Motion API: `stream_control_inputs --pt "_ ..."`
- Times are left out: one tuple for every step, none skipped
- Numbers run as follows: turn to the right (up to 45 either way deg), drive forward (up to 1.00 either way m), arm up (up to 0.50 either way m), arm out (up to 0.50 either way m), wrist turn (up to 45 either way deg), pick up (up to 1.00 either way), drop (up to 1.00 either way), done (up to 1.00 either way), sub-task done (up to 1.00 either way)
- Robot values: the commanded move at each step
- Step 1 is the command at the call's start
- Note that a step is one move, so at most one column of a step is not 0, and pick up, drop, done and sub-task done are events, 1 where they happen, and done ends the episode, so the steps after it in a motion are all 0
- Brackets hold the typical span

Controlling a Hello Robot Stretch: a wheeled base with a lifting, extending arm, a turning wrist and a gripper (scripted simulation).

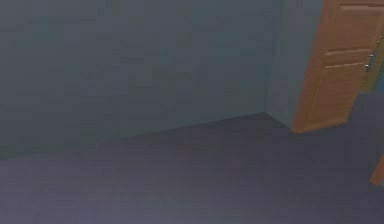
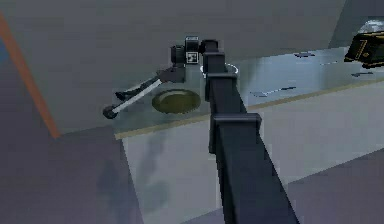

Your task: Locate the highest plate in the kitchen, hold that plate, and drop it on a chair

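Observation:
In the arm side view the dark arm (image 2: pixel 235 150) rises from the bottom edge over a pale counter (image 2: pixel 300 80). At its far end are the white marker squares (image 2: pixel 212 58), and the gripper (image 2: pixel 116 108) reaches down and left from them. Just right of the fingers a round, plate-like thing (image 2: pixel 174 101), olive all over, lies on the counter top. It lies on the surface right by the gripper, so I cannot tell whether the gripper holds anything or touches it.
A dark and yellow object (image 2: pixel 366 46) stands on the counter at the arm side view's top right. An orange strip (image 2: pixel 28 75) runs down that view's left. Ahead are a grey-blue wall (image 1: pixel 130 70), dark floor (image 1: pixel 200 180) and a brown door (image 1: pixel 343 65).

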Motion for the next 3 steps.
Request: stream_control_inputs --pt "0.0 0.0 0.0 0.0 45.0 0.0 0.0 0.0 0.0" --pt "0.0 0.0 0.0 0.0 30.0 0.0 0.0 0.0 0.0" --pt "0.0 0.0 -0.14 0.0 0.0 0.0 0.0 0.0 0.0"
